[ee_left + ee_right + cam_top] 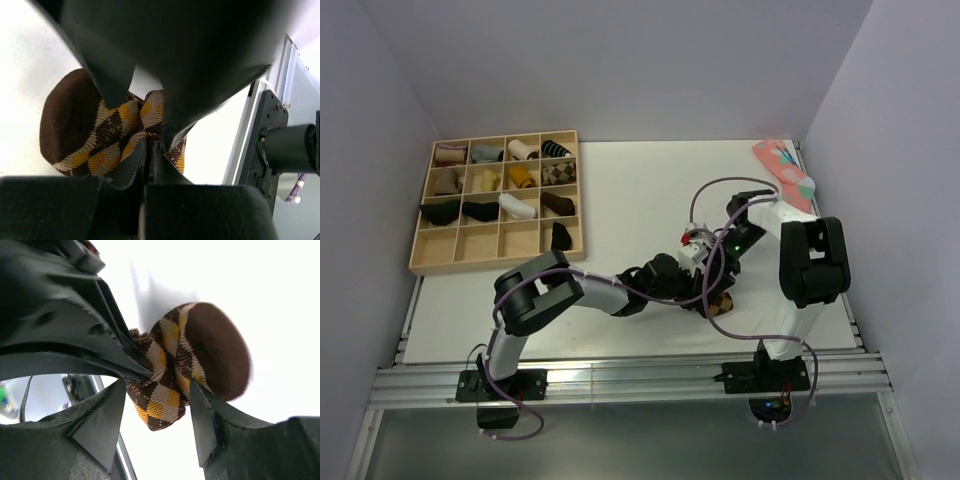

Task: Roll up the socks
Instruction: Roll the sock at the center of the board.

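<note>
The dark brown sock with orange-tan argyle diamonds [721, 304] lies bunched into a partial roll near the table's front edge, right of centre. My left gripper [698, 287] reaches in from the left. In the left wrist view the left gripper [150, 146] is shut, pinching a fold of the sock [90, 135]. My right gripper [718, 272] comes down from above. In the right wrist view the right gripper [156, 385] is open, its jaws straddling the sock [205, 350] without squeezing it. The left gripper's fingertips [135, 367] bite the fabric there.
A wooden compartment tray [470, 266] at the back left holds several rolled socks of other colours. A pink sock with teal patches [783, 170] lies at the back right corner. The metal rail [620, 375] runs along the white table's [640, 190] front edge, close to the sock.
</note>
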You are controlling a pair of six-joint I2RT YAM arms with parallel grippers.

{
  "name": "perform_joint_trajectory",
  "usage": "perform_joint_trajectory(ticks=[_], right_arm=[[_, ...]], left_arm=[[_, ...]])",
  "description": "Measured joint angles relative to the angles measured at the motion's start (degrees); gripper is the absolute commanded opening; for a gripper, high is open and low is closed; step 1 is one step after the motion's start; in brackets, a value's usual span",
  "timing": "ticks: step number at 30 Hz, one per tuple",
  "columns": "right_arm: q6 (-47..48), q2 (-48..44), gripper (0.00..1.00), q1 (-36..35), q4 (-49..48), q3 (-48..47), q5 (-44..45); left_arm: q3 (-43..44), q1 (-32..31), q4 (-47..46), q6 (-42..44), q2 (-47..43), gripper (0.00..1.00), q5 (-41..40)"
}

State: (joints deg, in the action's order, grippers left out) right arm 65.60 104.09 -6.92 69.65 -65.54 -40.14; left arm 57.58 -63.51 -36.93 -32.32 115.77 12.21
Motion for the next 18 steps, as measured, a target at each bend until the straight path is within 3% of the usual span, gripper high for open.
perform_joint_trajectory(ticks=[11,18], right_arm=[[0.46,-7.45,0.63,7.85,-5.51,1.14,-4.37],[6.51,-14.45,0.67,11.80,-5.55,6.99,-4.44]], left_arm=[[2.05,1.60,0.42,-4.24,2.16,0.00,2.10],[3.43,3.23,1.25,-5.62,3.65,0.00,4.52]])
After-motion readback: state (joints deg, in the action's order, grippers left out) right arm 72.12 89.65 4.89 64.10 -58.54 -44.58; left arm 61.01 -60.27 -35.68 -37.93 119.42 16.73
